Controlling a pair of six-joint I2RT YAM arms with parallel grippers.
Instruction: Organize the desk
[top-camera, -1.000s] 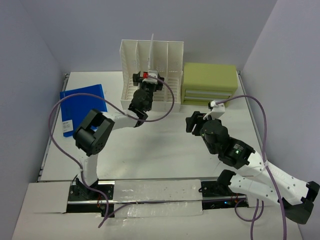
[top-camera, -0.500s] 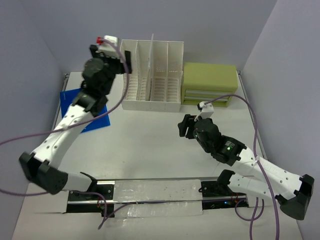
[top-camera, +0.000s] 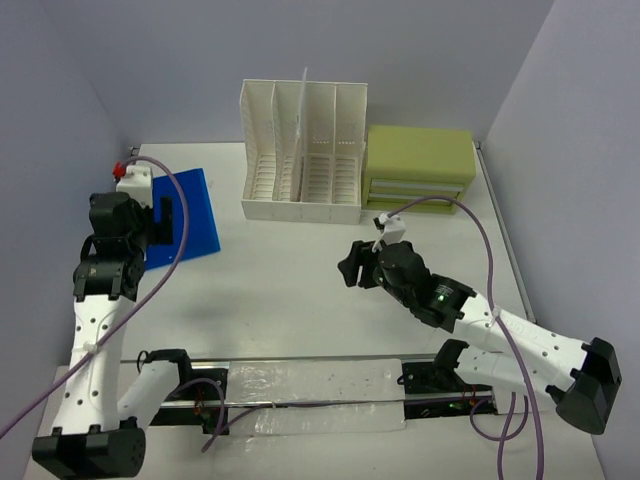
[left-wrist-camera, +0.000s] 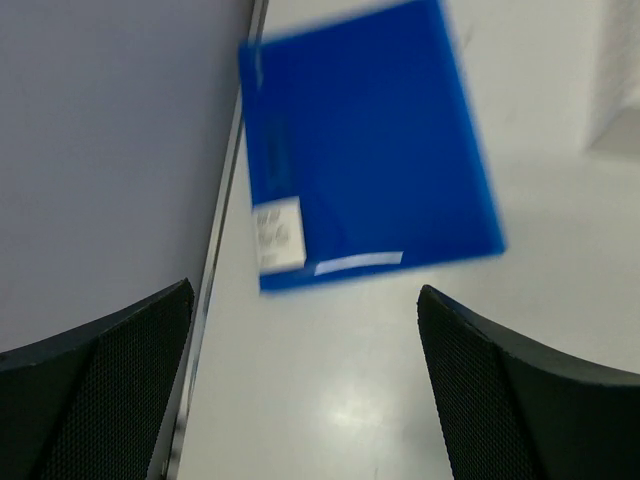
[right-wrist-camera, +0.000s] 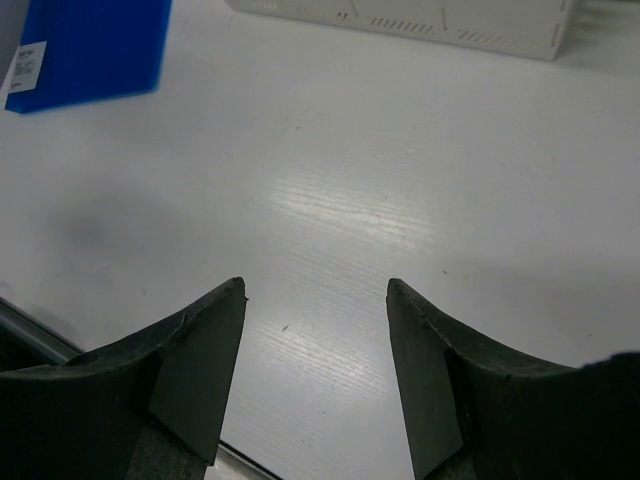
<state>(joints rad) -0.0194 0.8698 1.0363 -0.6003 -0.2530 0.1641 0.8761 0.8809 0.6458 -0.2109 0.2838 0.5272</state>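
The left tool (left-wrist-camera: 305, 340) is hovering open over the blue folder (left-wrist-camera: 370, 140); bumping could slide it off the table (left-wrist-camera: 560, 330).

Middle of the desk (top-camera: 300, 290) is wide open, bare white from the near rail to the back; the back edge is blocked by the white file rack (top-camera: 300, 150) with the green drawer box (top-camera: 420, 165) just beside it; blue folder (top-camera: 200, 200) lies flat at the left, tight against the side wall (left-wrist-camera: 100, 150); the right arm (top-camera: 470, 310) sprawls across the near right.
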